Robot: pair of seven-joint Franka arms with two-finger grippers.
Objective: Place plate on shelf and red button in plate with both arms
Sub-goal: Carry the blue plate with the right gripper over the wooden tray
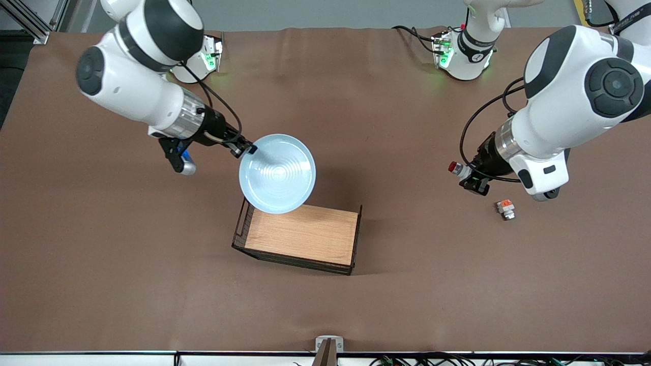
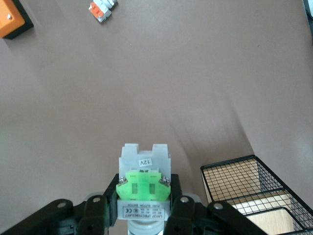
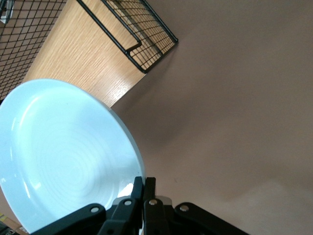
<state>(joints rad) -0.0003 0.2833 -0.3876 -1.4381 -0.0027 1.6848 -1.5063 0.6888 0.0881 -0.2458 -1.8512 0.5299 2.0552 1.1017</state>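
Observation:
The pale blue plate (image 1: 277,173) hangs in the air, held by its rim in my right gripper (image 1: 248,149), which is shut on it; part of the plate overlaps the wire tray (image 1: 244,223) in the front view. In the right wrist view the plate (image 3: 63,152) fills one side, pinched at its edge by my right gripper (image 3: 145,187). My left gripper (image 1: 465,175) is shut on the red button (image 1: 454,167), held above bare table toward the left arm's end. In the left wrist view its green block (image 2: 143,185) sits between the fingers (image 2: 96,208).
A black wire tray with a wooden floor (image 1: 305,234) stands mid-table; it also shows in the left wrist view (image 2: 254,191) and right wrist view (image 3: 132,29). A grey piece with an orange block (image 1: 505,208) lies near the left gripper. An orange box (image 2: 12,19) shows in the left wrist view.

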